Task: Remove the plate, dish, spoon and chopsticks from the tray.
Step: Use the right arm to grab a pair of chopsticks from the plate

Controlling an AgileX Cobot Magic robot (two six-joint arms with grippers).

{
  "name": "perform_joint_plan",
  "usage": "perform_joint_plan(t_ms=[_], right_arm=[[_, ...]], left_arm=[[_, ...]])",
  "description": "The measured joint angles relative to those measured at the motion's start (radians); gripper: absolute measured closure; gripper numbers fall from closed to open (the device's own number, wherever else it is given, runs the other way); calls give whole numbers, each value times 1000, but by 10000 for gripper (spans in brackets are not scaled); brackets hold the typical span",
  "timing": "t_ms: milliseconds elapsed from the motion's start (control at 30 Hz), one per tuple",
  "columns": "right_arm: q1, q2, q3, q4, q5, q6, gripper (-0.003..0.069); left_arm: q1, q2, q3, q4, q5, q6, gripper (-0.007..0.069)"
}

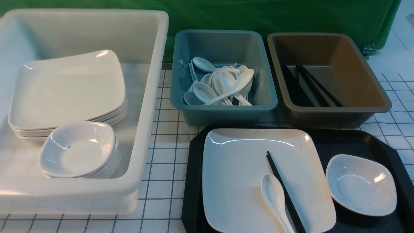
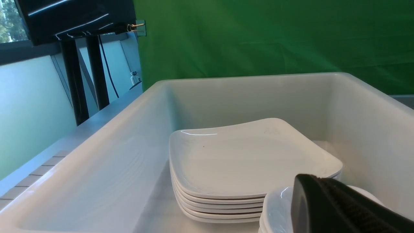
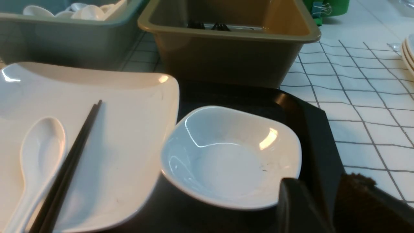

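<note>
The black tray [image 1: 355, 139] lies at the front right. On it lies the large white plate [image 1: 239, 174], with the white spoon [image 1: 275, 194] and the black chopsticks [image 1: 283, 191] side by side on the plate. The small white dish [image 1: 360, 184] sits on the tray beside the plate's right edge. Neither gripper shows in the front view. In the right wrist view my right gripper [image 3: 320, 181] is open and empty, just short of the dish [image 3: 226, 158], over the tray's rim [image 3: 310, 129]. My left gripper [image 2: 310, 178] is shut and empty.
A large white bin [image 1: 152, 97] at left holds a stack of plates [image 1: 68, 90] and a stack of dishes [image 1: 77, 149]. My left gripper hovers in front of those dishes [image 2: 275, 210]. A blue bin [image 1: 223, 113] holds spoons. A brown bin [image 1: 323, 118] holds chopsticks.
</note>
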Motion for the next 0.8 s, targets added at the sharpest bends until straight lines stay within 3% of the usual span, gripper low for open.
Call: perform_joint_plan(t_ms=[800], right_arm=[[0, 0, 0, 0, 0, 0, 409]], left_arm=[[0, 0, 0, 24, 0, 29, 601]])
